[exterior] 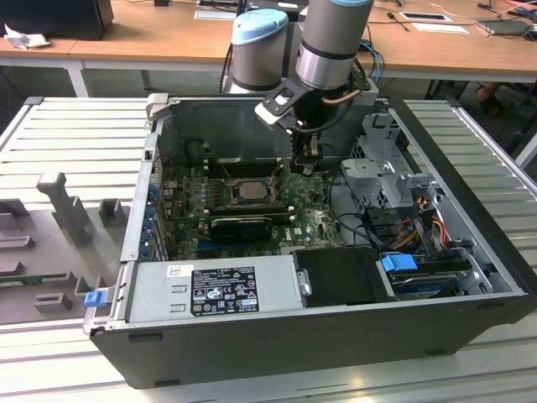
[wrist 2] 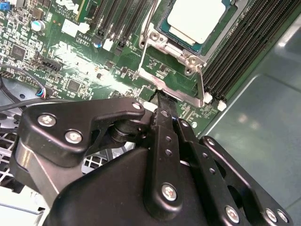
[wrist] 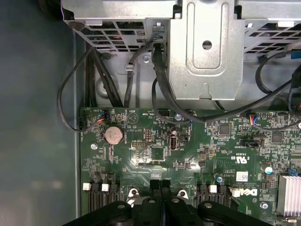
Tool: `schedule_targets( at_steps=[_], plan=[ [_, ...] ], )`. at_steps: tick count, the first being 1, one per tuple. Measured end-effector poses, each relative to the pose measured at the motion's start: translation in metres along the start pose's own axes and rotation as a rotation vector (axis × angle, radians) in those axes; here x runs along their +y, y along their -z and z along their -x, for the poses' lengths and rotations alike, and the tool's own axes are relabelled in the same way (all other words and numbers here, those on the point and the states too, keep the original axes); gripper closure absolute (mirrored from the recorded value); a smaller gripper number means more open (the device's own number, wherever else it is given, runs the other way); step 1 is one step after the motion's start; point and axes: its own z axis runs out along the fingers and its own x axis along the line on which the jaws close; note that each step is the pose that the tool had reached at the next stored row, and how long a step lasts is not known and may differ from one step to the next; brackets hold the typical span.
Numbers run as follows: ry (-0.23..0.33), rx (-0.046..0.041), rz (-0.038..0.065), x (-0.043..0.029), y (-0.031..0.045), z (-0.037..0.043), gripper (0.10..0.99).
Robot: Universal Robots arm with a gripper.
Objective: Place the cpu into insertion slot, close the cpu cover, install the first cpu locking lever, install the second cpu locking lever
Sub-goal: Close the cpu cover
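The cpu [wrist 2: 196, 18] is a flat square with a pale silver top, sitting in the slot [exterior: 222, 193] on the green board [wrist: 155, 155], with the metal cover [wrist 2: 171, 52] framing it. The gripper [wrist 2: 160, 98] hangs just beside the cover's edge, fingers pressed together. The first wrist view shows a coin battery [wrist: 113, 135] on the board and cables [wrist: 162, 89] at its edge.

Work surface: my bench [exterior: 75, 126], pale grey ribbed metal.
Centre of bench: open dark computer case [exterior: 277, 357], lying on its side.
Beside the case, on the exterior view's left: grey moulded holder blocks [exterior: 63, 206], standing upright.
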Motion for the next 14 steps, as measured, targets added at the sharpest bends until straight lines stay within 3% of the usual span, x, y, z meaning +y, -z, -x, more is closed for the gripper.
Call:
schedule_targets(
  at_steps=[14],
  plan=[
    [0.0,0.0,0.0,-0.0055,-0.0005,-0.0001,0.98]
  ],
)
